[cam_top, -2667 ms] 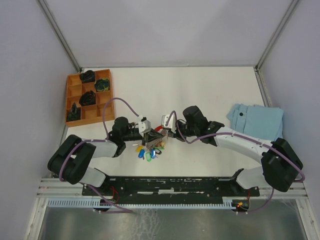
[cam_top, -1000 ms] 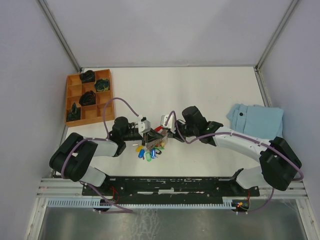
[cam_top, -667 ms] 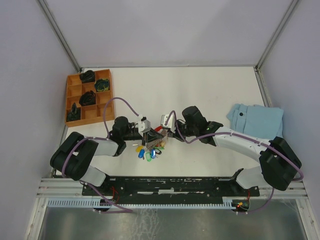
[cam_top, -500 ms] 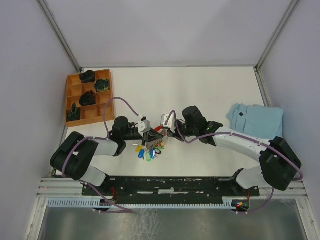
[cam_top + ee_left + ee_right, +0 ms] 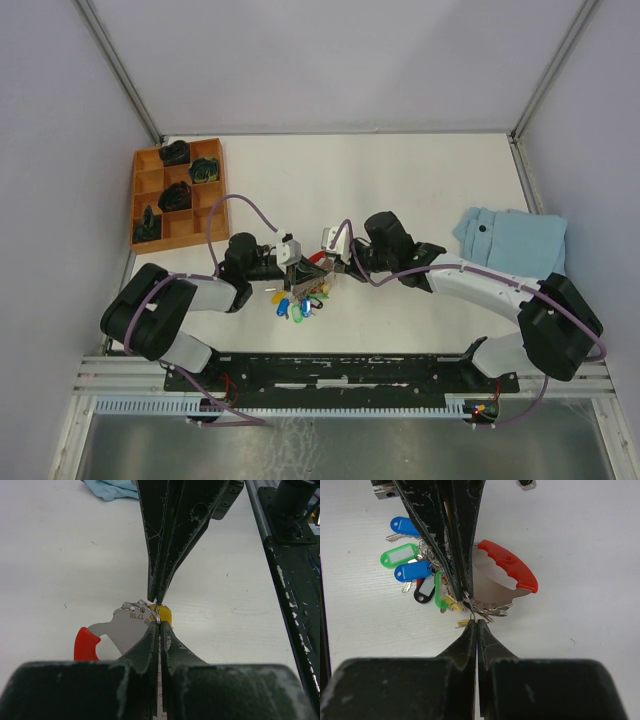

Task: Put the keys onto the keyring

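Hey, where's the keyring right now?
Overhead view: the keyring is at the table's near centre, pinched between the left hand and right hand, with the tagged keys just below.

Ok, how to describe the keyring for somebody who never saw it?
On the white table, find where the left tool and right tool meet tip to tip. The keyring sits there, beside the tagged keys; it alone has a flat silver plate with a curved red grip.

Likely a robot lab: enclosed white table [image 5: 420,180].
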`<state>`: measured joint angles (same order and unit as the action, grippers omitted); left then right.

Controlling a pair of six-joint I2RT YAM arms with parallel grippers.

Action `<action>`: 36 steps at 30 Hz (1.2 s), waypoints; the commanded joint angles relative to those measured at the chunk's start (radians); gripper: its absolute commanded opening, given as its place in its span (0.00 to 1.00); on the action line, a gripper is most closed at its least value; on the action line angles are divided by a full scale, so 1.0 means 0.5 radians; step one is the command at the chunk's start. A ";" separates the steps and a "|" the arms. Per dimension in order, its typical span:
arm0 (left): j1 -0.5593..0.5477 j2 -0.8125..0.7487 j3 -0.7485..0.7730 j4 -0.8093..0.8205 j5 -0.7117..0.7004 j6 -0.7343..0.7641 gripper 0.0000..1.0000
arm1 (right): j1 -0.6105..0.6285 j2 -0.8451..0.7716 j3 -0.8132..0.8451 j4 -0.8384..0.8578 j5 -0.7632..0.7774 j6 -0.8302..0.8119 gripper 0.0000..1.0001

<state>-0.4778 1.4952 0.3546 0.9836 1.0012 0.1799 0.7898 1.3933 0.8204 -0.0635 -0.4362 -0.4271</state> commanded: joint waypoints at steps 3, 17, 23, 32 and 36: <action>-0.031 0.005 0.061 0.189 0.100 -0.107 0.03 | 0.036 0.018 0.026 0.378 -0.202 0.067 0.01; -0.033 -0.033 0.074 0.046 -0.031 -0.052 0.03 | 0.042 -0.071 0.001 0.393 -0.191 0.062 0.01; -0.061 -0.111 0.091 -0.172 -0.170 0.067 0.03 | 0.043 -0.056 0.053 0.322 -0.209 0.048 0.01; -0.096 -0.130 0.118 -0.262 -0.156 0.116 0.03 | 0.040 0.039 0.150 0.223 -0.246 0.029 0.01; -0.103 -0.154 0.117 -0.297 -0.169 0.141 0.03 | 0.039 0.084 0.232 0.121 -0.284 0.012 0.06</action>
<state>-0.5056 1.4372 0.3748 0.8349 0.9165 0.2024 0.7906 1.4246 0.8394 -0.0765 -0.4717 -0.4141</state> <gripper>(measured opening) 0.043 0.039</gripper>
